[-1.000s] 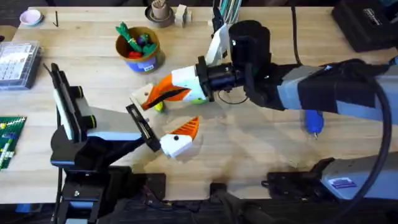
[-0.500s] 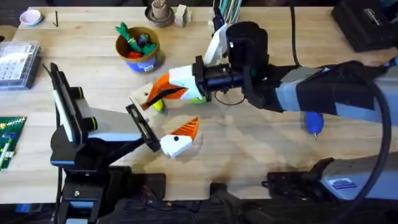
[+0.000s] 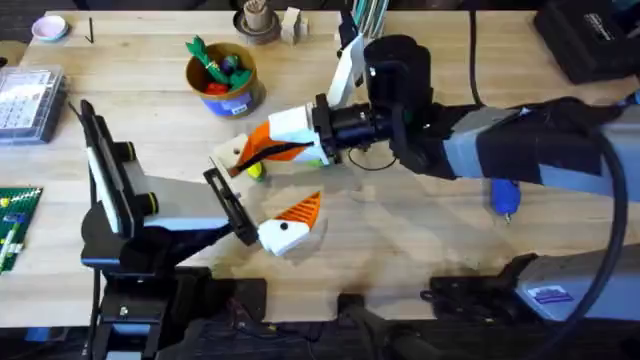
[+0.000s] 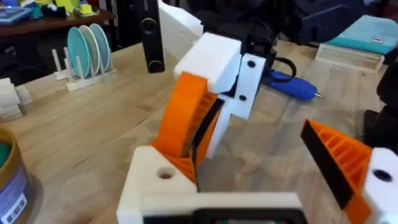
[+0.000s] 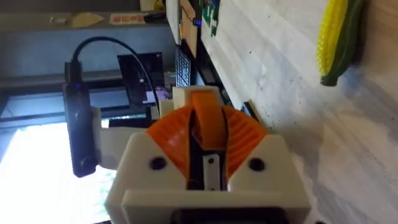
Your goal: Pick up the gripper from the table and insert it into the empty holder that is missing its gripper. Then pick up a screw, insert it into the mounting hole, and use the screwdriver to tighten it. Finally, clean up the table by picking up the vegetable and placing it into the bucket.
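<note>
Step in hand: seating the orange pad (image 5: pixel 204 109) on the bare white holder (image 4: pixel 158 186) of the left gripper (image 3: pixel 267 182).

The right gripper (image 3: pixel 255 152) is reaching across the table, and its fingers are pressing together on what appears to be the orange pad. The left gripper is standing spread, with the holder on one side and its fitted orange finger (image 4: pixel 339 158) on the other. In the left wrist view the pad's lower edge is meeting the holder just beside the mounting hole (image 4: pixel 165 173); whether it is fully seated cannot be told.

Judgement: the pad is best pushed in squarely along the holder's face, with the left arm holding rigid. The grip should not be released until the pad is sitting flush and the hole is lining up, or the screw is likely to bind.

The corn (image 3: pixel 256 172) is lying on the table under the right gripper. The bucket (image 3: pixel 222 75) is standing well apart, and the screwdriver (image 3: pixel 503 196) is lying beside the right arm.

Against the picture from a second ago, the right gripper is sitting slightly farther from the bases and closer to the holder. The corn, bucket and screwdriver are unchanged.
</note>
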{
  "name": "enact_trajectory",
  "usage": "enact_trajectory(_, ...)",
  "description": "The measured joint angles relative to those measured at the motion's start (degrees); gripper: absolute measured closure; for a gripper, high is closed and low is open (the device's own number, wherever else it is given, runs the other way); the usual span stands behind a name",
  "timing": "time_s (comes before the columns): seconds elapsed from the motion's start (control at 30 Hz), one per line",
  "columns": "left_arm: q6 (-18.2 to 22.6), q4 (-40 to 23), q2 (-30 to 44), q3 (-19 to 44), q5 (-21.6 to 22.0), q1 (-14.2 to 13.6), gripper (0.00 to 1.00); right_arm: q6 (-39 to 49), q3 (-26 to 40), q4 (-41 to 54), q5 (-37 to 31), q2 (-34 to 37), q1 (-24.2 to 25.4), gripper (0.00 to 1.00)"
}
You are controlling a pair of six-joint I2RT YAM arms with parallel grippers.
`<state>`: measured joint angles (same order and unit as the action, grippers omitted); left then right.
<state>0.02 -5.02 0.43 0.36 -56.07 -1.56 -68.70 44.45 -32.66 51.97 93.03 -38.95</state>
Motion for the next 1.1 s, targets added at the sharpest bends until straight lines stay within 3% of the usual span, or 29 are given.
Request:
enact_trajectory(0.1, 1.16, -0.15, -0.01, 0.0, -1.79, -0.08, 0.009, 1.41, -0.04, 0.15, 3.48, 0.07, 0.87, 0.653)
enact_trajectory(0.27, 2.35, -0.74, 0.0, 0.0, -6.29, -1.85, 0.008, 2.72, -0.13, 0.08, 12.24, 0.74, 1.04, 0.4)
enact_trajectory(0.5, 2.83, -1.09, -0.02, 0.0, -8.68, -2.16, 0.008, 3.34, -0.13, -0.01, 18.7, 0.74, 2.99, 0.207)
enact_trajectory(0.77, 2.99, -1.16, 0.0, 0.0, -8.88, -2.16, 0.008, 7.45, -0.13, 0.03, 18.58, 0.74, 8.51, 0.191)
enact_trajectory(1.1, 3.01, -1.2, 0.0, 0.0, -8.9, -2.16, 0.008, 20.59, -0.13, 0.66, 13.25, 0.74, 22.29, 0.187)
